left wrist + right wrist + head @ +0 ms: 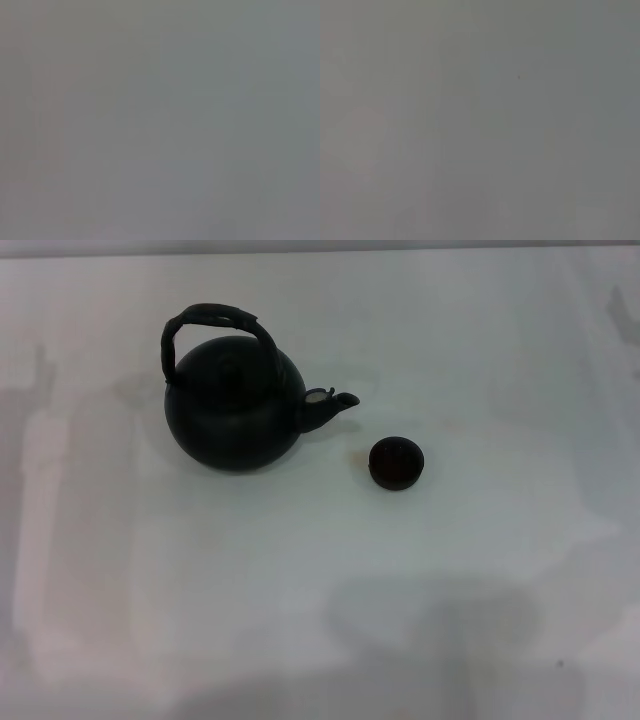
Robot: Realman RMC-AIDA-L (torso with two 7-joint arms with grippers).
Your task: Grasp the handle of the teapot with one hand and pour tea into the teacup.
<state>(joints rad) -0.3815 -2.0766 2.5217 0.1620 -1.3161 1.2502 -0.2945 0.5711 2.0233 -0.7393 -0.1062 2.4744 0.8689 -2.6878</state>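
A plain white tabletop (480,570) fills my head view. On it sits the teapot (235,415), a large round matte black kettle-shaped pot, upright, left of centre. Its black arched hoop handle (212,320) stands over the lid, untouched. The short spout (333,403) with its black tip points right toward the teacup (397,462), a small round dark brown cup standing near the spout but apart from it. I see neither gripper in any view, so I cannot tell whether their fingers are released or clenched. Both wrist views show only flat grey.
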